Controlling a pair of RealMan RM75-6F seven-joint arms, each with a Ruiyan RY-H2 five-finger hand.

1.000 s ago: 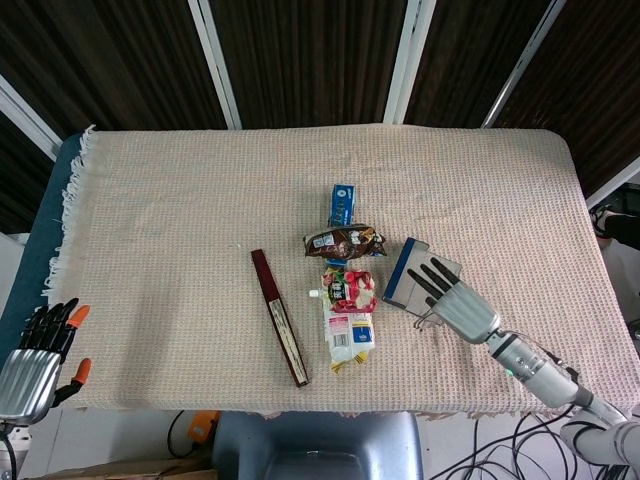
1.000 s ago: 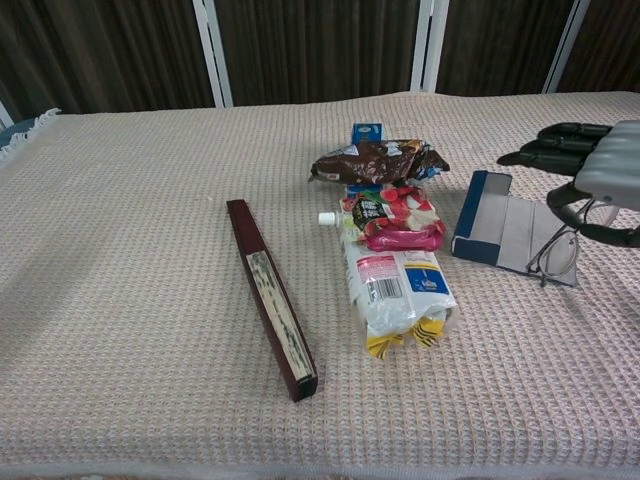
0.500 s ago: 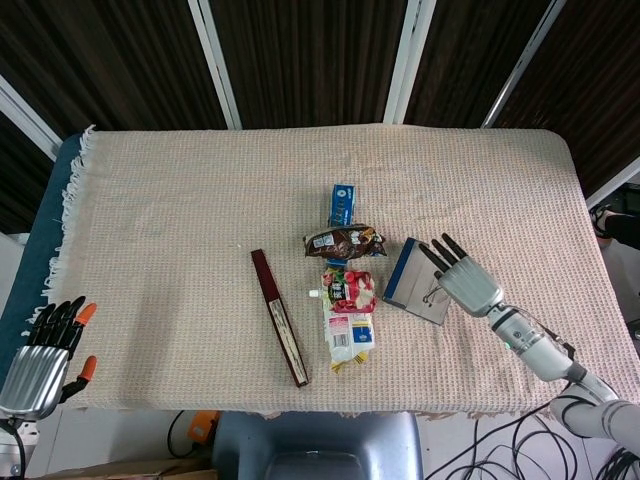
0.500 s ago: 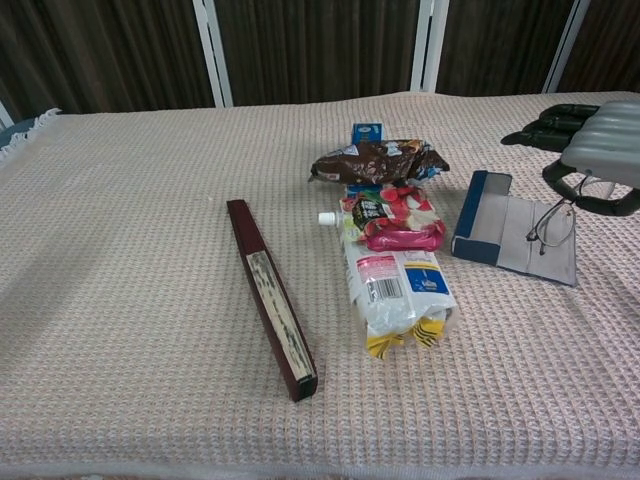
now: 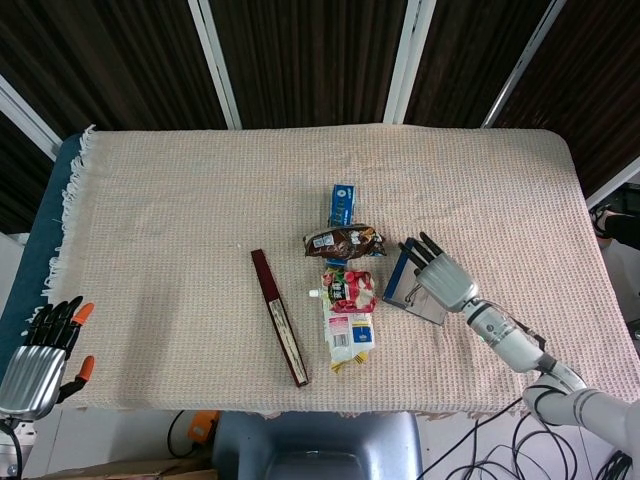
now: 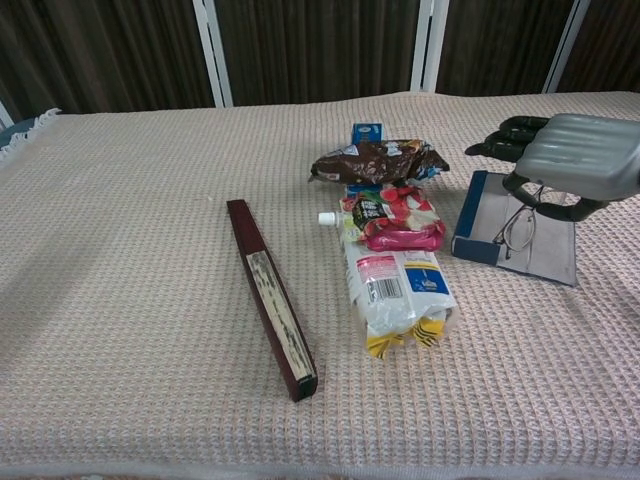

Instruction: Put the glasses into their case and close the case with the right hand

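Right hand (image 6: 577, 155) shifted left over case (image 6: 478, 217) — fingers clamped on glasses (image 6: 518, 226), partly hidden.

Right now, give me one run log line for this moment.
right hand: holds glasses over open case | case: not closed | left hand: idle, off the table's edge | step: placing glasses

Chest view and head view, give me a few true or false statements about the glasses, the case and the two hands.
1. The right hand holds the glasses above the open case. True.
2. The case is closed. False: it lies open, blue side wall up.
3. The left hand holds the dark red box. False: it is at the table's near left corner, holding nothing; the box lies far from it.
4. The case lies to the right of the snack packets. True.
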